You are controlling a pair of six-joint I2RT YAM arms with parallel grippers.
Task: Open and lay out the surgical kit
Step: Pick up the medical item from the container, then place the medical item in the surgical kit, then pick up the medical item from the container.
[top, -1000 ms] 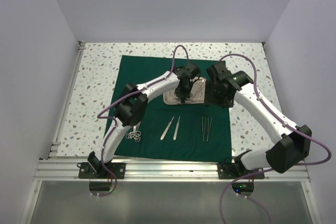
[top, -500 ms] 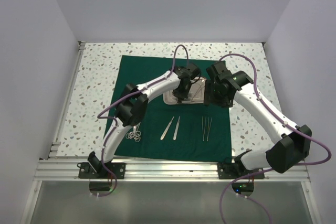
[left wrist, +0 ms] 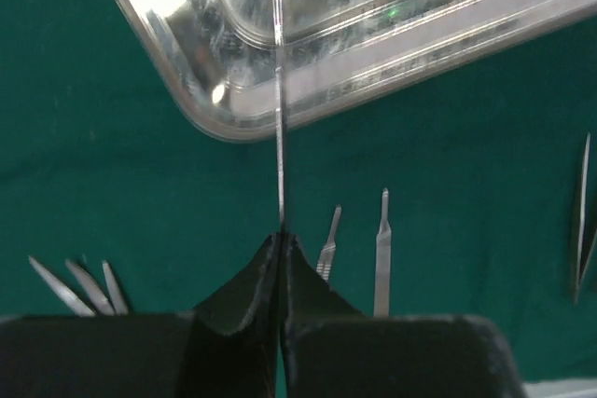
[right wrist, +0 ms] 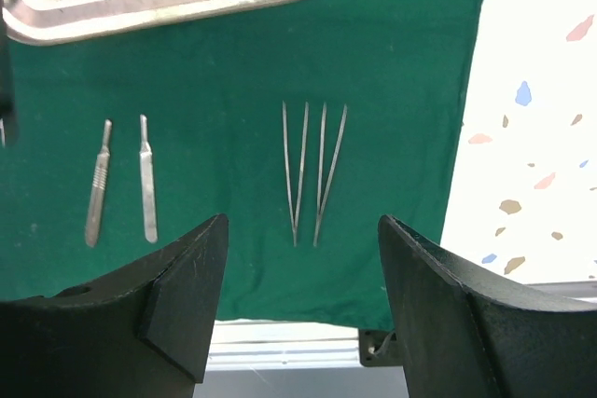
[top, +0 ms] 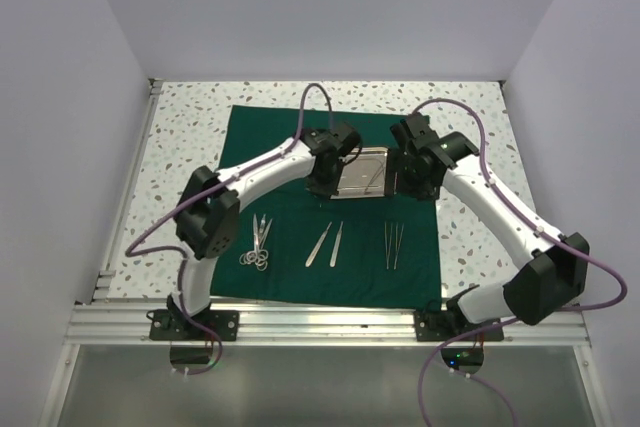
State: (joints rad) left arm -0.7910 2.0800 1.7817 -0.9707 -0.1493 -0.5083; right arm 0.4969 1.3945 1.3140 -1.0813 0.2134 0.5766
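The dark green drape (top: 285, 137) lies spread open on the table. The shiny steel tray (top: 365, 169) sits on it at the back middle. My left gripper (top: 322, 185) is at the tray's left edge. In the left wrist view it (left wrist: 281, 235) is shut on a thin steel instrument (left wrist: 278, 100) that reaches out over the tray's corner (left wrist: 224, 90). My right gripper (top: 418, 175) is at the tray's right end, open and empty (right wrist: 303, 226), above the drape. Scissors (top: 258, 245), two flat steel handles (top: 325, 244) and two tweezers (top: 393, 245) lie in a row at the front.
The speckled tabletop (top: 180, 147) surrounds the drape, and its right strip shows in the right wrist view (right wrist: 541, 90). White walls close in the left, back and right. An aluminium rail (top: 320, 319) runs along the near edge by the arm bases.
My left gripper has moved left from over the tray's middle to its left edge, holding the thin instrument. Its elbow swung out left and uncovered the scissors. The right arm barely moved.
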